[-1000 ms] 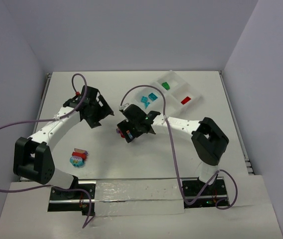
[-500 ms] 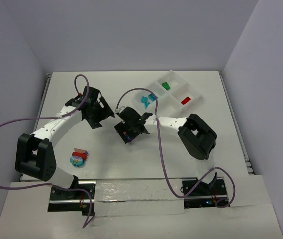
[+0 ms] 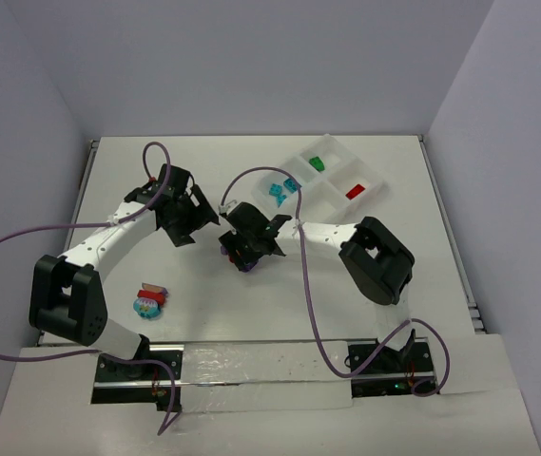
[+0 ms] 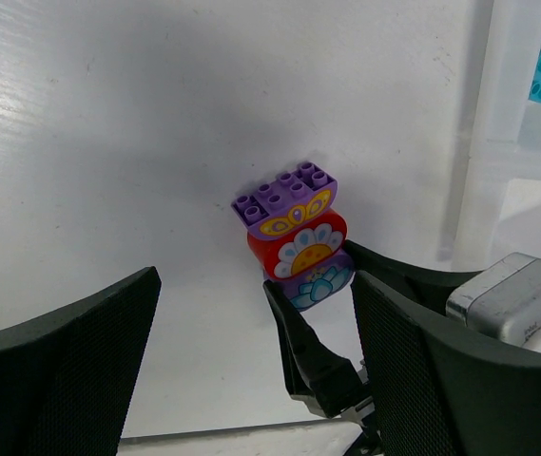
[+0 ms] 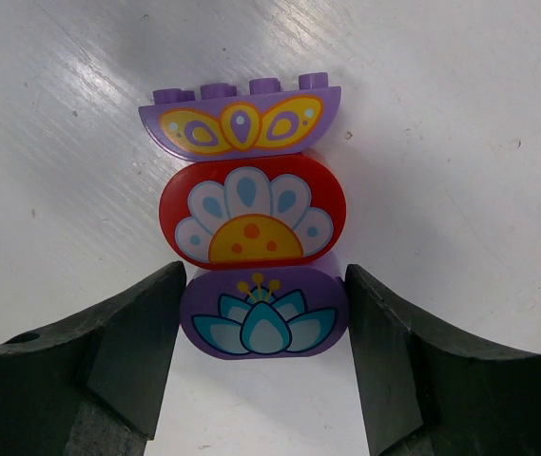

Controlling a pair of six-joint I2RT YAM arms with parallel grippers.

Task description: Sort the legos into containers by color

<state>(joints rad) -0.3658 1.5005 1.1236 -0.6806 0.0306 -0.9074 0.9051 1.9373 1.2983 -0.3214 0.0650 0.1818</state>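
A stack of three legos lies flat on the table: a purple butterfly brick, a red flower brick, and a purple lotus brick nearest the wrist. My right gripper has both fingers pressed against the lotus brick's sides. In the left wrist view the same stack lies ahead, with a right finger beside it. My left gripper hovers wide open just left of the stack, holding nothing. The containers are sections of a clear tray holding teal, green and red bricks.
Another multicoloured clump of bricks lies near the left arm's base. The tray's wall stands close to the right of the stack. Purple cables loop over both arms.
My right gripper has slid slightly left over the stack and its jaws have closed in on the lotus brick. The left arm has barely shifted.
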